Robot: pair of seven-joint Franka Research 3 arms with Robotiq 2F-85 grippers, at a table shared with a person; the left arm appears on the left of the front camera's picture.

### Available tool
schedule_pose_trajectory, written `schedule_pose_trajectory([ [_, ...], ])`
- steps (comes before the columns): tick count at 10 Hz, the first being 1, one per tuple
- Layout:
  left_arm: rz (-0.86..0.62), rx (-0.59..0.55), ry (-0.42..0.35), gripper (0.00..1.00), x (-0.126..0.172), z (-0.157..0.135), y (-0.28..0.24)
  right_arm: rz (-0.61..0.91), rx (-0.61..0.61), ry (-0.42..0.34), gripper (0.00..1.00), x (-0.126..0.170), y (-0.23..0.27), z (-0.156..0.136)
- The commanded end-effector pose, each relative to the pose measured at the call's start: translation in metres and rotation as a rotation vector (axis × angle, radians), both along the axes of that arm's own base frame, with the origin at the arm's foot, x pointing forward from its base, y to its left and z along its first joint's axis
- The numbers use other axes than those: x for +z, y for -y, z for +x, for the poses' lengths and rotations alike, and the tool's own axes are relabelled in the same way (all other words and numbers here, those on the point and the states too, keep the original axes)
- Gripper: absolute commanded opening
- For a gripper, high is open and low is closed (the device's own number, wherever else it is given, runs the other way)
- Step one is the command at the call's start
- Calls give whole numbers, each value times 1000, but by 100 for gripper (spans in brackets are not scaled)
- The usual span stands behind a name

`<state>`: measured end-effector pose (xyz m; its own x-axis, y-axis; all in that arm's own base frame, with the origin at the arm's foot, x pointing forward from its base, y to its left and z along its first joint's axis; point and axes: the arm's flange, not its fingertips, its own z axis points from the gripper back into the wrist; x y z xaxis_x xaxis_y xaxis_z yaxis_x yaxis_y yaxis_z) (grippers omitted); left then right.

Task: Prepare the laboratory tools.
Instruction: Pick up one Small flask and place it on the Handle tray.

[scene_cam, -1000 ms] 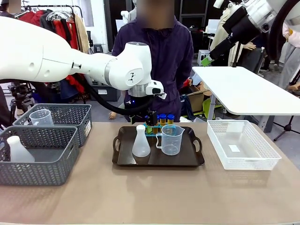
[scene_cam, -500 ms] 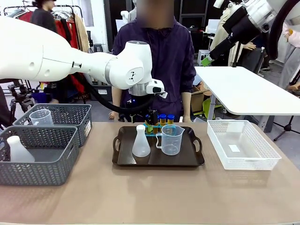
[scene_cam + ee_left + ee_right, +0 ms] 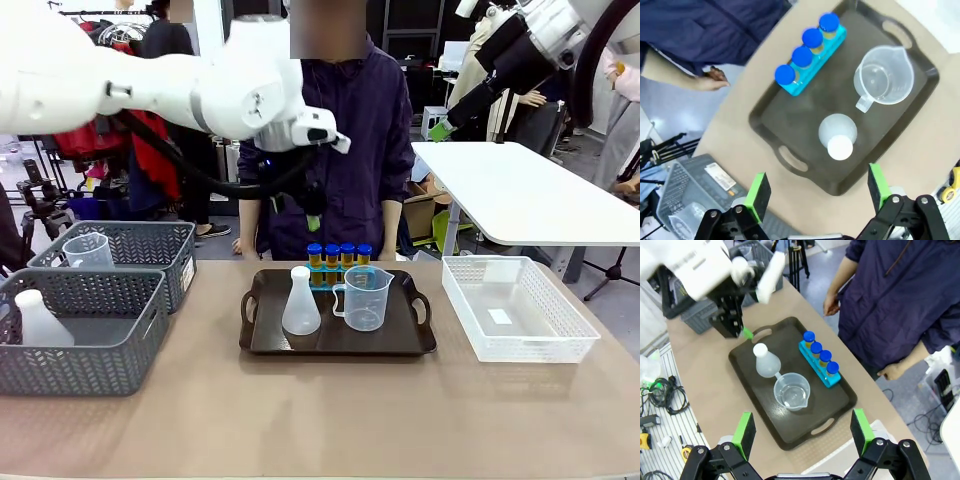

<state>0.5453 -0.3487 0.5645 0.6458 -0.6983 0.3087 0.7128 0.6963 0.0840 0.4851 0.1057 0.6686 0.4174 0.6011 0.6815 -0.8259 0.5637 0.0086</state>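
— Sitting on the dark brown tray (image 3: 262, 340): what exactly?
— One frosted white conical flask (image 3: 301, 303), one clear plastic handled measuring jug (image 3: 365, 298), and four blue-capped tubes of yellow liquid (image 3: 339, 257) upright in one small blue rack (image 3: 816, 59) at the tray's far edge.
— And the grippers?
— The left gripper (image 3: 815, 192) hangs spread and empty above the tray; the right gripper (image 3: 801, 435) is spread too, holding nothing.

Dark brown tray (image 3: 420, 345) between grey mesh baskets (image 3: 95, 340) and white basket (image 3: 520, 335).
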Motion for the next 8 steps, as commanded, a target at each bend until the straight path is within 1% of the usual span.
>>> schedule_pose_trajectory([
  [1,-88,-37,57,100,22,-13,-33,6,3,1,100,1,1,0],
  [4,-193,-64,153,100,78,-15,-72,6,3,1,100,1,1,0],
  [7,-333,-88,195,100,108,-20,-105,6,3,1,100,1,1,0],
  [8,-352,-95,212,100,115,-20,-116,6,3,1,100,1,1,0],
])
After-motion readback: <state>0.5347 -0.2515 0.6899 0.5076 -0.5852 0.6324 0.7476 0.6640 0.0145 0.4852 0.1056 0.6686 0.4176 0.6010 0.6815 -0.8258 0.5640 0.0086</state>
